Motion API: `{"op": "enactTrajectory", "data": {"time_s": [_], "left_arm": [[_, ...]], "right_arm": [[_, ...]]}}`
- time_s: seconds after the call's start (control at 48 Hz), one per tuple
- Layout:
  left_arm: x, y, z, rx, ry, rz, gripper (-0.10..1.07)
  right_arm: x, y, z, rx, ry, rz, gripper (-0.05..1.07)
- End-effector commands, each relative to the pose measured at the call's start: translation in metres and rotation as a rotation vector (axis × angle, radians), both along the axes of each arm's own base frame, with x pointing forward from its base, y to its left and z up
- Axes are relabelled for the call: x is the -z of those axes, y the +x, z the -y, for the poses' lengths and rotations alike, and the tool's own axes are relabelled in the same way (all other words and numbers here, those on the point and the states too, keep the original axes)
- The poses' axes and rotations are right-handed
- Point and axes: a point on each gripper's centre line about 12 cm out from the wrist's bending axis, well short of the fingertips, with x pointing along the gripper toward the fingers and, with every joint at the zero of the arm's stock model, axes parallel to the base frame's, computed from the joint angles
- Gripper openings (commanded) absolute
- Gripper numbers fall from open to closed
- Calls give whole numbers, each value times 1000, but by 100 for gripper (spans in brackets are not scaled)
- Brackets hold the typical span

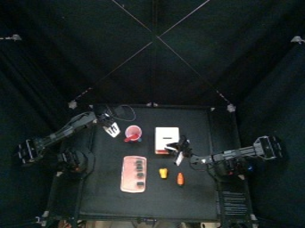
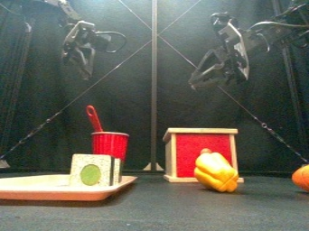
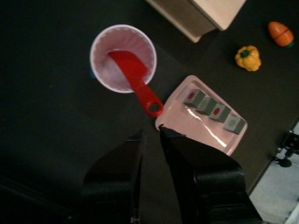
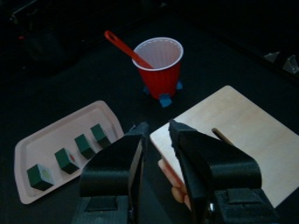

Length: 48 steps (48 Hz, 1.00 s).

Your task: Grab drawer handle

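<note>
Risk comes first: the drawer [image 2: 201, 153] looks light and sits loose on the table [image 1: 107, 183], so a descent that lands off the handle could shove or tip it, and it could knock the yellow pepper [image 2: 215, 171] lying just in front of it.

Taking the drawer as landmark and going from left to right in the front view: the left gripper [image 2: 79, 56] hangs high and well to its left, above the pink tray [image 2: 36, 187] and the red cup [image 2: 110, 144] with its spoon [image 2: 92, 117]. In the left wrist view its fingers [image 3: 149, 166] stand apart with nothing between them.

The drawer stands near the table's middle, right of the cup.

The right gripper [image 2: 215, 61] hangs above the drawer, clear of it. Its fingers [image 4: 136, 144] stand spread and empty; the drawer's pale top [image 4: 239, 136] lies directly below them, not yet touched. The handle itself I cannot make out.
</note>
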Motion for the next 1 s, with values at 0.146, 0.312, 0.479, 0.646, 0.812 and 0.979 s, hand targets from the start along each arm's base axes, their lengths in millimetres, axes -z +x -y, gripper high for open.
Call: {"op": "enactTrajectory", "data": {"time_s": [0.146,0.312,0.479,0.646,0.812,0.979], "left_arm": [[11,-21,39,52,96,243,63],[25,-44,61,73,153,439,63],[39,-53,79,118,177,572,63],[69,-45,97,202,193,630,63],[87,-35,112,245,194,738,63],[89,-24,125,276,190,828,63]], "right_arm": [[-11,2,2,5,-6,32,68],[-13,4,3,14,-7,39,68],[-13,6,4,23,-14,38,68],[-11,7,5,35,-13,33,68],[-7,8,5,42,-10,23,68],[-7,7,3,56,36,26,68]]}}
